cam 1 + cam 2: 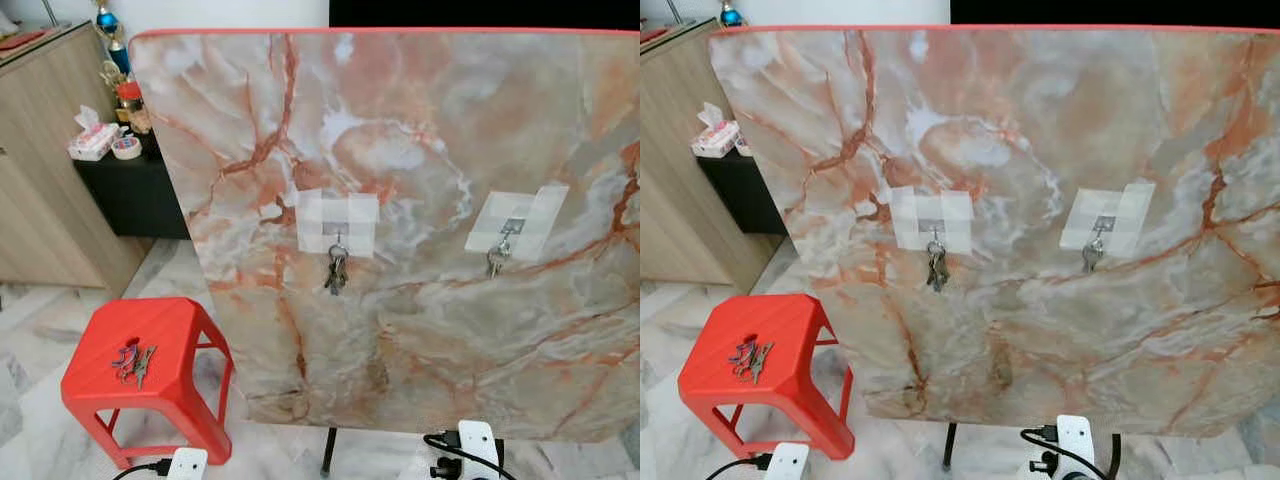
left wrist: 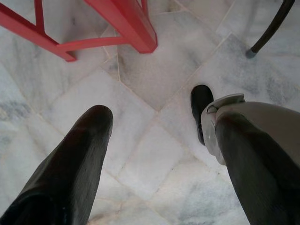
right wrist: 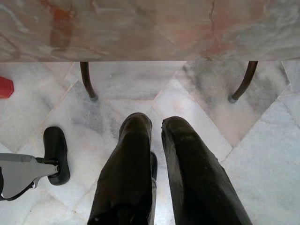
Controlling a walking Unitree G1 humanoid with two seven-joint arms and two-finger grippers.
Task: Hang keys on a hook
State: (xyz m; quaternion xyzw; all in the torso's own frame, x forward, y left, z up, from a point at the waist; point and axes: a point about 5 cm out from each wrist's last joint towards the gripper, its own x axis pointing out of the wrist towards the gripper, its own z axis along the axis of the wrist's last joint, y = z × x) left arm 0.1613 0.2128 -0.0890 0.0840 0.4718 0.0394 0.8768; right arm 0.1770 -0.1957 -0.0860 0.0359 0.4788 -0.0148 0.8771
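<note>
A: Nearest first. Both arms hang idle, pointing at the marble floor. Left gripper (image 2: 154, 136): the two black fingers stand wide apart with bare tile between them, nothing held. Right gripper (image 3: 157, 129): fingers drawn close, a thin slit between the tips, also empty. The robot's foot (image 2: 201, 112) is planted on the tile just beside the gripper.

B: So no grasp in hand. Where are the keys?

A: One loose bunch of keys (image 1: 134, 360) lies flat on the seat of the red stool (image 1: 190, 330), low on the robot's left. My reading: the stool serves as a pick-up stand, at a height the left arm can reach by bending.

B: And the hooks?

A: Farther back, a marbled board (image 1: 450, 130) stands upright on thin dark legs. Two small hooks are taped to it with pale patches. The left hook (image 1: 337, 232) carries a hanging key bunch (image 1: 336, 272); the right hook (image 1: 511, 229) carries another (image 1: 496, 260). Both hang straight down, apart from each other.

B: Both taken, then?

A: Each looks occupied, so the loose bunch would likely have to share one. The tape presumably holds the hooks against the pull of the weight.

B: Beyond that?

A: Wooden cabinet (image 1: 45, 170) at far left, a tissue pack (image 1: 92, 140) on a dark shelf beside it.
</note>
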